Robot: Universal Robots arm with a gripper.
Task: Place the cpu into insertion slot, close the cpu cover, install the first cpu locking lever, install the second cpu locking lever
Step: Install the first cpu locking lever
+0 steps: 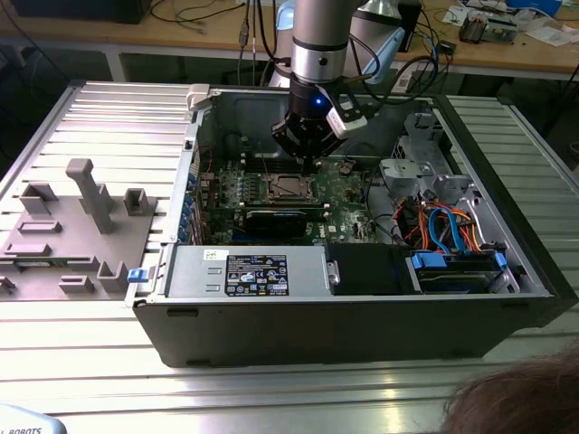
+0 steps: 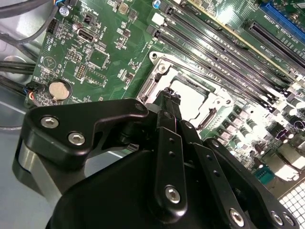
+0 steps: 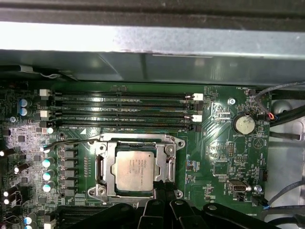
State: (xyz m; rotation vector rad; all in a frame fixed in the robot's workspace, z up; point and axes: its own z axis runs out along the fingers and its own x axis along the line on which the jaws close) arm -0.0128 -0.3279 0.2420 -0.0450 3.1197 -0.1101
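Matt grey metal cpu (image 3: 135, 171); shinier bare metal cpu cover (image 3: 111, 167)

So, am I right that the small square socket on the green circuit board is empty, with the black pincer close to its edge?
Not quite: the small square silver-rimmed socket is not empty; a flat silver-grey square cpu sits in it, as the first wrist view shows. The black pincer is indeed close to its edge.

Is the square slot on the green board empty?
No, in the first wrist view the cpu lies flat inside the insertion slot.
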